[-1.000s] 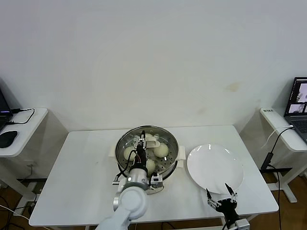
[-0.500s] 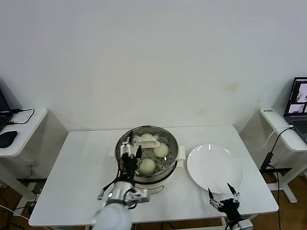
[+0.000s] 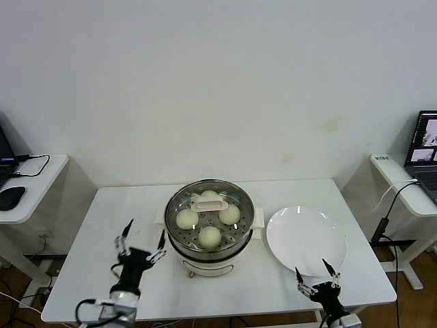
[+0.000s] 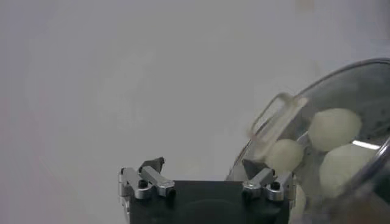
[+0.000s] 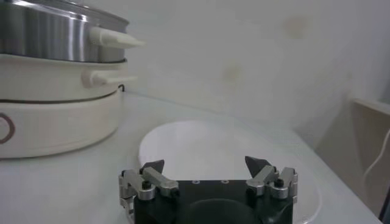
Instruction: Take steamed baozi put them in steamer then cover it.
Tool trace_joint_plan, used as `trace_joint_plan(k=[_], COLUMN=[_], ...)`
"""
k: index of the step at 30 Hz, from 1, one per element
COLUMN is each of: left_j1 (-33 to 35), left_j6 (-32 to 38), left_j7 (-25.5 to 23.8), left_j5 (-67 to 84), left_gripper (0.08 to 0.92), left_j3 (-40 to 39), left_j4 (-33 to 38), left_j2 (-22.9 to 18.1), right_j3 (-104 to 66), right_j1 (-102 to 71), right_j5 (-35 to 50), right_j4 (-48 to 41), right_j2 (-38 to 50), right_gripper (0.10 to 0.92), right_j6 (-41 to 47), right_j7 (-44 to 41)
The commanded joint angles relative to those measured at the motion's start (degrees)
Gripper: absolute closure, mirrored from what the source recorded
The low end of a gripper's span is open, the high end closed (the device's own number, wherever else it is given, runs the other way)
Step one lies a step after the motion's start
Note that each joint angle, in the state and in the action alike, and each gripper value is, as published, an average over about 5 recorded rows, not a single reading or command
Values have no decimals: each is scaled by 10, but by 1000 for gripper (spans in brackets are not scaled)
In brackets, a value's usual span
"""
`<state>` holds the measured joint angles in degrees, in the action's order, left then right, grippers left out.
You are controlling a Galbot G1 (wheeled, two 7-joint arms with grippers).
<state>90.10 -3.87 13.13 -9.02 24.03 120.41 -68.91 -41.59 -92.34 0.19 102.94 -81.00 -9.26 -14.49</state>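
no readable text, label or number on anything in view

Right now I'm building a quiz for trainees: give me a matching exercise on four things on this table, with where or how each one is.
Things:
1. baozi
2. cover
3. plate
4. left gripper

States:
A. bare, to the right of the steamer
B. open, holding nothing, off the steamer's left side
C. four, on the perforated tray under the glass
D. sitting on the steamer's rim, handle up

Pairs: 1-C, 2-D, 3-A, 4-B
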Motion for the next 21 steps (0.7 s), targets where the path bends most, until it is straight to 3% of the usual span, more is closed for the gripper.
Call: trace_joint_plan(k=[1,12,21], left_j1=[108,124,135], left_j6=[104,112,108], left_j7=[54,10,-12], left_j5=[286,266,259], left_gripper=[177,177,177], left_j3=[83,88,91], left_j4=[-23,-42,-46], left_j2=[-33,-74,-67], right_j3=[17,55,83], right_j1=[-17,-24,-27], right_j5=[77,75,98], right_j4=[21,34,45], right_j2=[33,25,35], right_gripper=[203,203,203], right_j6=[2,4,34], right_j7=[5,22,38])
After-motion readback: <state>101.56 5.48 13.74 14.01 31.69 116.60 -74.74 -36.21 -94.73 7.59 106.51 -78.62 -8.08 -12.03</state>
